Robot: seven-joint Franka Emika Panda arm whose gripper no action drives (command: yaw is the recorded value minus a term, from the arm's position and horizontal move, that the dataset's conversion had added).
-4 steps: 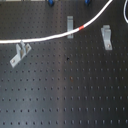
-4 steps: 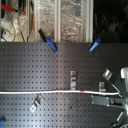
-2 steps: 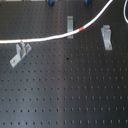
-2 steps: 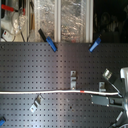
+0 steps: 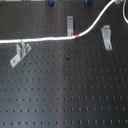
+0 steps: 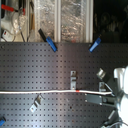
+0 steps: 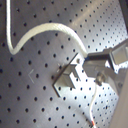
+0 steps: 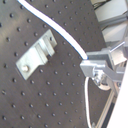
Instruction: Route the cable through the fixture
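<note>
The white cable (image 5: 45, 39) lies across the black perforated board from the first exterior view's left, with its red band (image 5: 76, 36) near the middle, then curves up to the top right corner. In the second exterior view the cable (image 6: 40, 92) runs level to the gripper (image 6: 87, 97), which is shut on it just past the red band (image 6: 80, 91). In both wrist views the cable (image 7: 50, 27) (image 8: 55, 30) runs into the closed fingers (image 7: 95, 61) (image 8: 97, 67). A metal fixture (image 7: 70, 77) (image 8: 37, 50) stands close beside the fingers. The cable is not in it.
Three metal fixtures are bolted to the board (image 5: 65, 95): one at the left (image 5: 19, 53), one at the middle (image 5: 70, 23), one at the right (image 5: 106, 37). Two blue clamps (image 6: 50, 43) (image 6: 96, 44) sit at the board's far edge. The white arm (image 6: 121, 85) stands at the second exterior view's right.
The red band and the cable's curve have shifted slightly left and down in the first exterior view. The gripper stays shut on the cable.
</note>
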